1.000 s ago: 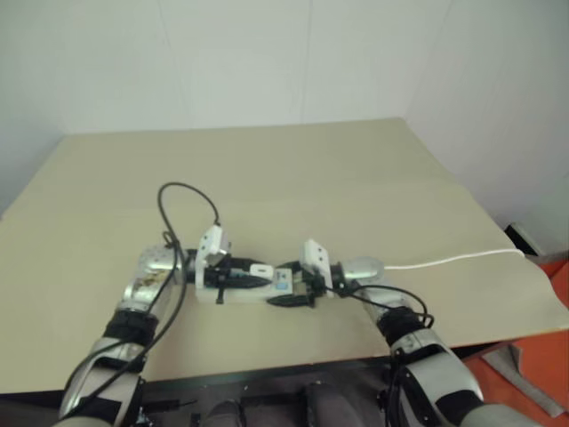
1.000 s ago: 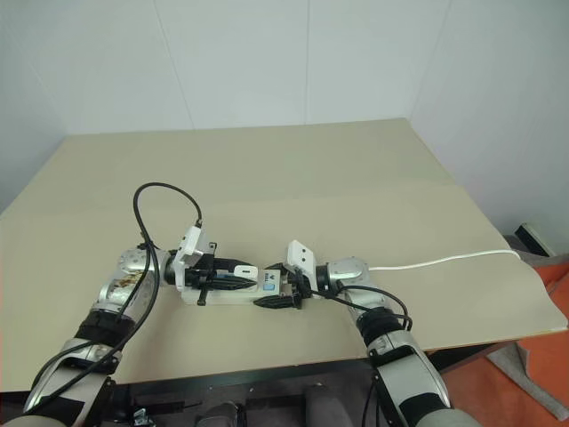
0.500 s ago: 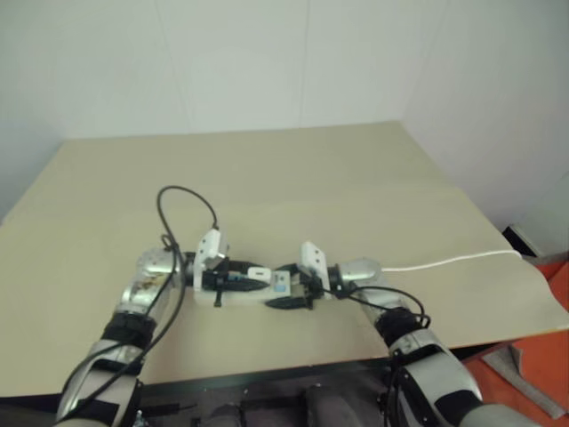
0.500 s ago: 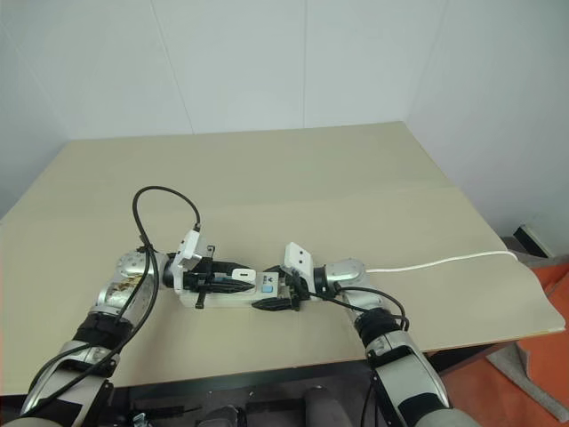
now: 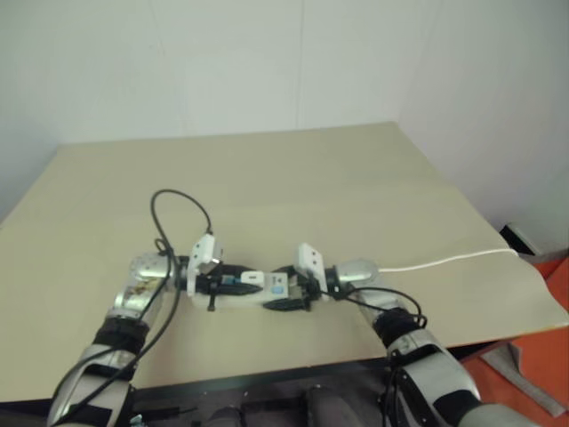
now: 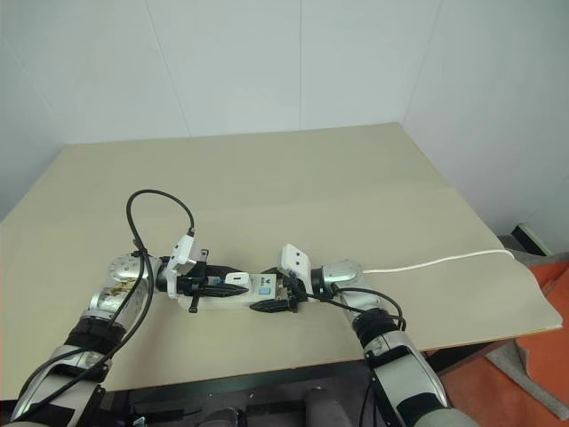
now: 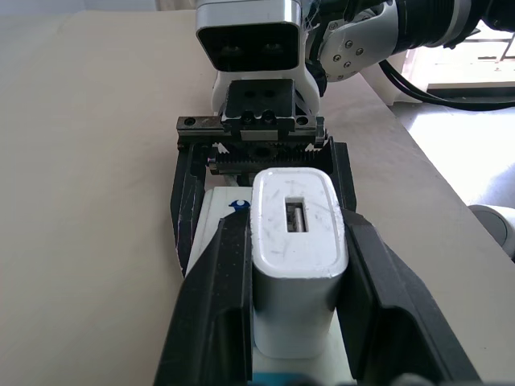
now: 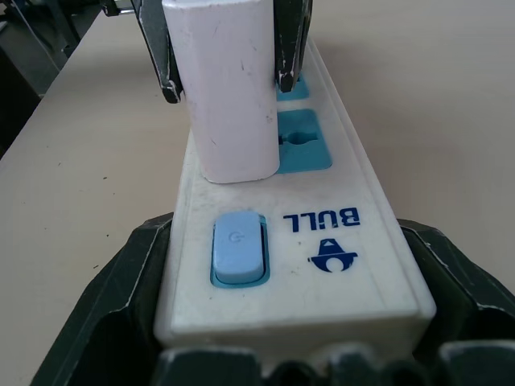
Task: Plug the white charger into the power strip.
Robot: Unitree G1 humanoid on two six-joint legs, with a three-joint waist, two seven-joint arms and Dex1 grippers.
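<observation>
The power strip [image 6: 216, 302] lies flat on the tan table between my two grippers. In the right wrist view the strip [image 8: 322, 233] shows its blue switch [image 8: 237, 248] and blue socket faces. The white charger [image 8: 229, 88] stands upright on the strip next to the switch, its base flush against the strip's face. My left gripper [image 7: 294, 227] is shut on the charger [image 7: 296, 241], one black finger [image 7: 225, 297] on each side. My right gripper [image 8: 286, 233] is shut on the strip's switch end, its fingers [image 8: 133, 289] pressed against both long sides.
The strip's thin white cord [image 6: 444, 261] runs right to the table's edge. A black cable loop [image 6: 156, 200] rises from my left wrist. The table [image 6: 293, 187] stretches bare behind the strip to the white walls. Its front edge is close below the grippers.
The whole picture has shifted slightly. My left gripper and the charger have moved slightly down and to the left; my right gripper and the strip keep their places, and both grippers their holds.
</observation>
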